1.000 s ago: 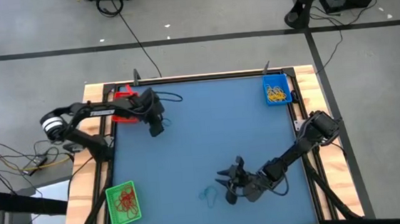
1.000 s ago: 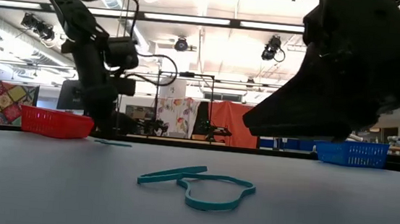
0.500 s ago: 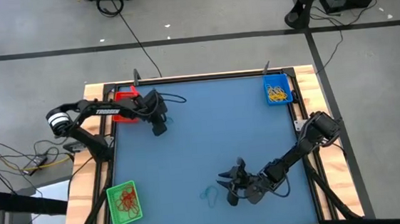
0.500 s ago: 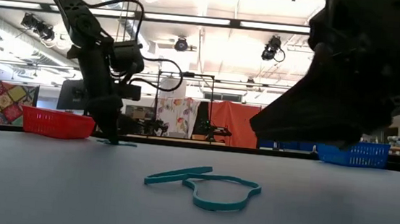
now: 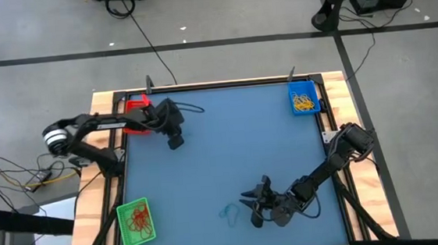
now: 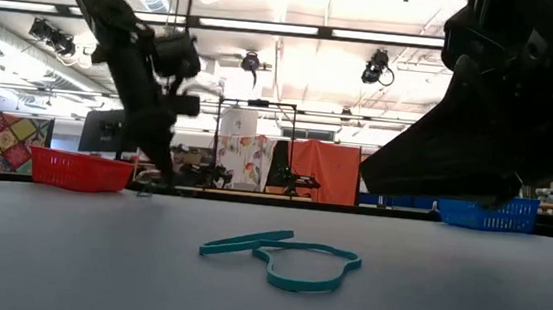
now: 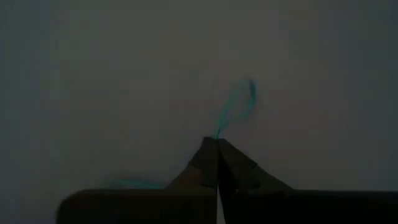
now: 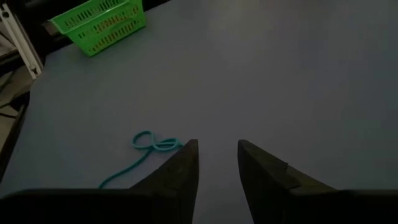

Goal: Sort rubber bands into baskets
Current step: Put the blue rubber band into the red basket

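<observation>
My left gripper (image 5: 175,140) is at the table's far left, beside the red basket (image 5: 134,106), and is shut on a teal rubber band (image 7: 239,102). One teal band lies twisted on the blue table near the front edge; it also shows in the high view (image 5: 228,212). My right gripper (image 5: 254,206) hovers open just to its right, with the band (image 8: 155,144) beside one fingertip and untouched. The blue basket (image 5: 303,99) holds yellow bands. The green basket (image 5: 135,223) holds red bands. My left gripper pinches the teal band's near end (image 7: 219,129) between its two shut fingertips, coming from above and pointing down. The rest of the loop reaches out past the tips. In the low view the tips (image 6: 154,176) stand a little above the table.
Another teal strip (image 7: 134,183) shows beside my left gripper's finger. The red basket (image 6: 76,170) stands at the far left corner, the blue basket (image 6: 487,212) at the far right corner, the green basket (image 8: 99,22) at the near left corner. Black cables trail off the table's far left.
My left gripper has gone down onto a teal band lying on the table by the red basket, then come up again. The band no longer lies where it was. My right gripper has drifted slightly toward the table's right edge.
</observation>
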Robot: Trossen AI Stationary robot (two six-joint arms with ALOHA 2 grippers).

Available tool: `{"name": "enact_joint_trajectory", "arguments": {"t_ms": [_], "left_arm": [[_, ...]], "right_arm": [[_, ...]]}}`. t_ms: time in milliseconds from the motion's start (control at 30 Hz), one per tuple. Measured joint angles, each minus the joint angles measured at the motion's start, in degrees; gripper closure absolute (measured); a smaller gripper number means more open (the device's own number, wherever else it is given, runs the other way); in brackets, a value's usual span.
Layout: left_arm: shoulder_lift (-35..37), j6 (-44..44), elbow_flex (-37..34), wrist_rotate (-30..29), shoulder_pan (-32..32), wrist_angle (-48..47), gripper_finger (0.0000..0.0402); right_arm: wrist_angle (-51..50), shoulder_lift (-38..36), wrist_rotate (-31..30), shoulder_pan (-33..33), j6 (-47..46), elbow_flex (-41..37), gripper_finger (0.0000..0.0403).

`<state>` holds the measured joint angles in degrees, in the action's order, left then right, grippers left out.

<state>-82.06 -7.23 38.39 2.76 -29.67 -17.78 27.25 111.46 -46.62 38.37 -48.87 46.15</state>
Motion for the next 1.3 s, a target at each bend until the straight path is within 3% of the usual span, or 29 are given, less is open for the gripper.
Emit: {"name": "enact_joint_trajectory", "arguments": {"t_ms": [233, 433, 567, 1000, 1167, 1300], "left_arm": [[11.07, 5.58, 3.09, -4.26, 0.13, -7.83, 0.04], [20.01, 14.73, 6.6, -26.28, 0.07, -21.71, 0.0401], [23.32, 19.25, 7.57, -33.87, -0.55, -28.51, 0.0401], [20.02, 28.84, 4.14, -35.65, -10.01, -29.72, 0.0377], [19.41, 29.92, 2.58, -33.66, -12.91, -29.31, 0.034], [19.41, 29.95, 2.58, -30.86, -13.14, -28.79, 0.0291]], "right_arm": [[-0.53, 0.0, -0.32, 0.39, -1.08, 0.0, 0.0282], [-1.21, 0.0, -0.05, -0.47, 0.94, 0.0, 0.0282], [-1.36, 0.0, 1.31, -2.19, 4.17, 0.0, 0.0282], [-1.13, 0.0, 9.99, -6.69, 12.84, 0.0, 0.0282], [1.1, 0.0, 12.93, -7.15, 21.58, 0.0, 0.0277], [4.69, 0.0, 18.68, -8.99, 27.39, 0.0, 0.0262]]}}
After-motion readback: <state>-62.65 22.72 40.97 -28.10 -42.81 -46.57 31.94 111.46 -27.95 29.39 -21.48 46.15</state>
